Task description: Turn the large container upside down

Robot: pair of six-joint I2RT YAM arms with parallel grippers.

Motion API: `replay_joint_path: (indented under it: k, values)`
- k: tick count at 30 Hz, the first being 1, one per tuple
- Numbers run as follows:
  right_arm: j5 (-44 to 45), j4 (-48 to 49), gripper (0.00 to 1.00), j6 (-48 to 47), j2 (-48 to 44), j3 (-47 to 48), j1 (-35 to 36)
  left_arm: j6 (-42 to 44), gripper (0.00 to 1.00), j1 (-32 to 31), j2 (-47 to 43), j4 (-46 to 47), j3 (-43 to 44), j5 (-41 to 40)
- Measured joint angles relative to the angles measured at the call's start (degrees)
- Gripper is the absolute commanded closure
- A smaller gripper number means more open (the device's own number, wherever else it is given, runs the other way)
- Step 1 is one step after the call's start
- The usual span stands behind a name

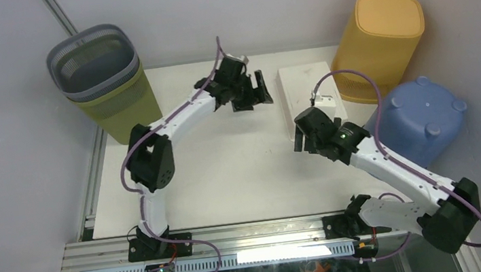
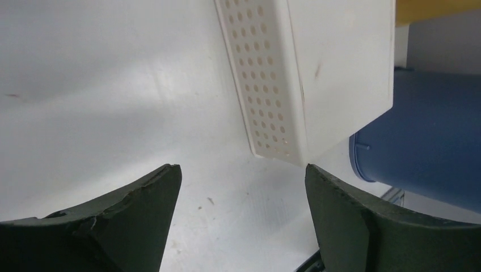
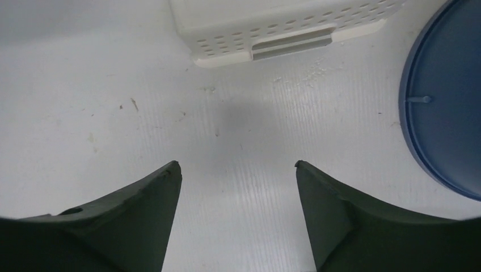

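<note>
An olive-green bin (image 1: pixel 126 102) stands upright at the back left, open side up, with a grey mesh bin (image 1: pixel 92 60) nested in it. A yellow bin (image 1: pixel 381 41) stands bottom-up at the back right. A blue tub (image 1: pixel 427 118) lies bottom-up in front of it. A white perforated basket (image 1: pixel 308 97) lies bottom-up in the middle. My left gripper (image 1: pixel 257 93) is open and empty, just left of the white basket (image 2: pixel 317 68). My right gripper (image 1: pixel 302 144) is open and empty, just in front of the basket (image 3: pixel 272 22).
The blue tub also shows at the right in the left wrist view (image 2: pixel 425 147) and in the right wrist view (image 3: pixel 448 96). The white table (image 1: pixel 228 171) ends at a metal rail (image 1: pixel 235 231) in front. Grey walls close off the back and sides.
</note>
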Motion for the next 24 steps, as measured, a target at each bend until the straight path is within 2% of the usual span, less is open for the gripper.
replay_joint_path:
  k: [5, 10, 17, 20, 24]
  values:
    - [-7.5, 8.7, 0.36, -3.9, 7.8, -3.7, -8.6, 5.1, 0.12, 4.6, -10.2, -5.9, 0.9, -4.9]
    - [-11.9, 15.8, 0.38, -6.8, 19.2, -1.4, -14.3, 9.0, 0.09, 4.8, -18.2, -10.5, 2.5, -10.1]
    - [-15.9, 21.1, 0.37, -10.2, 36.1, 11.9, -21.5, 13.6, 0.01, 4.9, -24.4, -18.5, 5.9, -18.0]
    - [-16.5, 22.2, 0.36, -11.2, 41.5, 18.5, -23.4, 15.2, 0.01, 4.9, -27.2, -20.7, 6.1, -21.6]
    - [-16.1, 23.0, 0.33, -11.4, 44.5, 22.4, -24.3, 16.9, 0.01, 5.4, -30.8, -22.9, 6.1, -25.9]
